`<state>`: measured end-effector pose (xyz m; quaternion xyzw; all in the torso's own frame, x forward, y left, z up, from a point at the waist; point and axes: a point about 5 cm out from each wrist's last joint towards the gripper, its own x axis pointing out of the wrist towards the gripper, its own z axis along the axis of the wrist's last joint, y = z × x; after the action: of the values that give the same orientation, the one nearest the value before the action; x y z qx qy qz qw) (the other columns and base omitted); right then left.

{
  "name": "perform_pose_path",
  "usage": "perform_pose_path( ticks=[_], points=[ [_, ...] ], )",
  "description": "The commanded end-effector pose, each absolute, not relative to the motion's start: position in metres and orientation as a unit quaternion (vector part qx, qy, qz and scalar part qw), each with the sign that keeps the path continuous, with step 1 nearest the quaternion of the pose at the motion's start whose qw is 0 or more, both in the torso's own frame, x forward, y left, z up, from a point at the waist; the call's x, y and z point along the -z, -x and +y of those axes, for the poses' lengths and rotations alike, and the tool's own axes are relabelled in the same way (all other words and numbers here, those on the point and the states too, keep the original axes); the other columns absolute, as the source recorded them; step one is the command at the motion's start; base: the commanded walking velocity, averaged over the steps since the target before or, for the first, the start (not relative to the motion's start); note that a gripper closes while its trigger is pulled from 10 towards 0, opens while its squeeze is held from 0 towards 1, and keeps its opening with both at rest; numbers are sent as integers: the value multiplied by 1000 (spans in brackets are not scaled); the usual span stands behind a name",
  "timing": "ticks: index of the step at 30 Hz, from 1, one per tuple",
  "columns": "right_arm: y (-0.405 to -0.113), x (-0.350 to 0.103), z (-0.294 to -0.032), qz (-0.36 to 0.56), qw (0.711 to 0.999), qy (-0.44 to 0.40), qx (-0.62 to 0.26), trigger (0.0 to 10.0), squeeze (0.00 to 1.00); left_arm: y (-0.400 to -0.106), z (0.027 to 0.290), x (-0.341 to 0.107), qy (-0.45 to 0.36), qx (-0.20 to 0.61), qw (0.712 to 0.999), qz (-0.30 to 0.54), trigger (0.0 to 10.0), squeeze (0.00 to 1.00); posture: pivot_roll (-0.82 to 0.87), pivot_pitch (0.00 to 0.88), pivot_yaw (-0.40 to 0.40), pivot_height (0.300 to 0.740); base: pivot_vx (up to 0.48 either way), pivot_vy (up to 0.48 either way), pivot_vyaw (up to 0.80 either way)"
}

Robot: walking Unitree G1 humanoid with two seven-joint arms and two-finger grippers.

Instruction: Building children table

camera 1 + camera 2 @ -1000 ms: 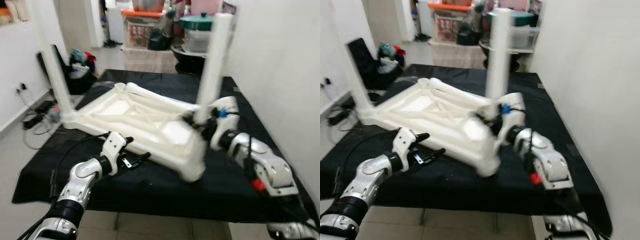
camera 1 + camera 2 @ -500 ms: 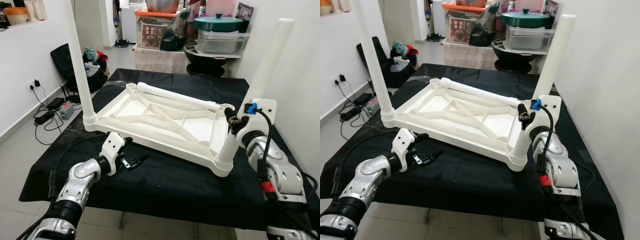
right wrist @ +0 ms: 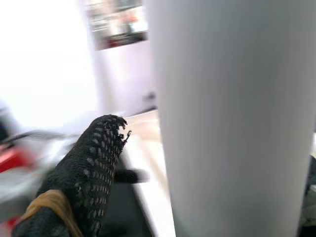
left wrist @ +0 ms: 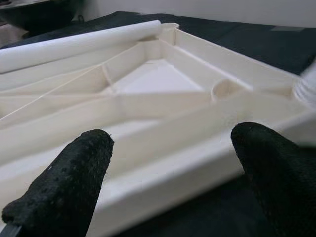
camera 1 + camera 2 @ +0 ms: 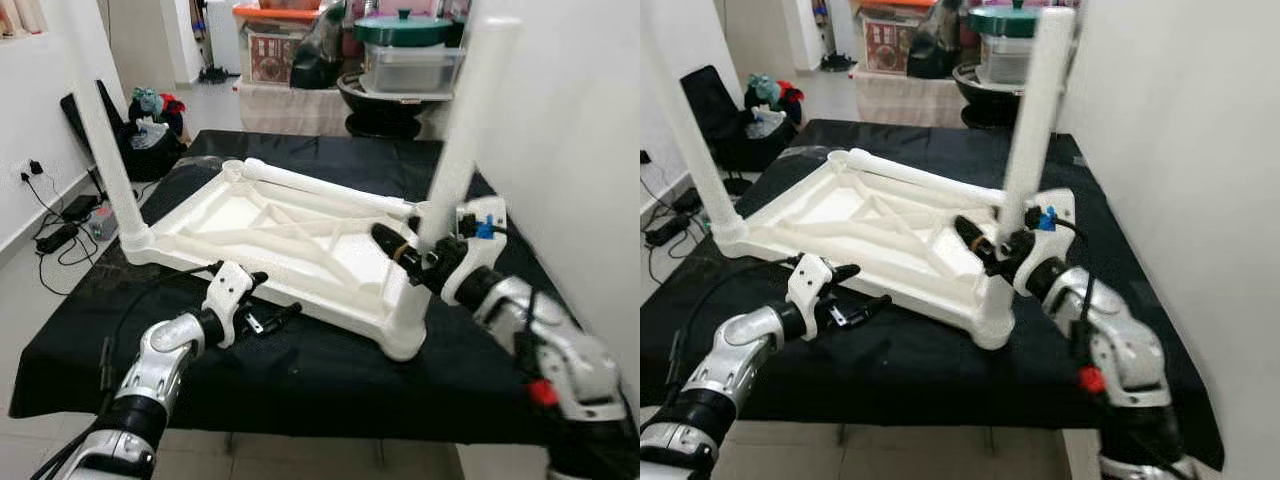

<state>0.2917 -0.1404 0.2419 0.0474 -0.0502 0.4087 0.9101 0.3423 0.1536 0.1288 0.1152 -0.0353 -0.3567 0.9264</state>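
The white plastic tabletop [image 5: 290,235] lies upside down on the black-draped work surface [image 5: 300,370], ribbed underside facing up. Two white legs stand in corner sockets: the near-left leg [image 5: 105,150] and the near-right leg [image 5: 455,150]; a third leg [image 5: 320,188] lies along the far edge. The right gripper [image 5: 405,245] has its fingers around the near-right leg. The left gripper [image 5: 268,312] is spread open, empty, just beside the tabletop's near edge.

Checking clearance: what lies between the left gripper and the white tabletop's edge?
Bare black cloth, per the left eye view; left gripper sits open beside the tabletop.
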Motion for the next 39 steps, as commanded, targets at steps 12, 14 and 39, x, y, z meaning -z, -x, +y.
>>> perform_pose_path(
  ticks=[12, 14, 39],
  points=[
    [-308, -215, -139, 25, 918, -26, -395, 0, 0, -340, 156, -126, -119, 358, 926, -29, 10000, 0, 46, 0, -47, 740, 0, 0, 0],
    [-325, -205, -156, 46, 956, -13, -289, 0, 0, -340, 156, -125, -118, 358, 926, -28, 10000, 0, 43, 0, -44, 740, 0, 0, 0],
    [-319, -232, -141, -64, 969, -144, -190, 10000, 1000, -342, 153, -126, -115, 362, 925, -28, 10000, 0, 35, 0, -43, 740, 0, 0, 0]
  ],
)
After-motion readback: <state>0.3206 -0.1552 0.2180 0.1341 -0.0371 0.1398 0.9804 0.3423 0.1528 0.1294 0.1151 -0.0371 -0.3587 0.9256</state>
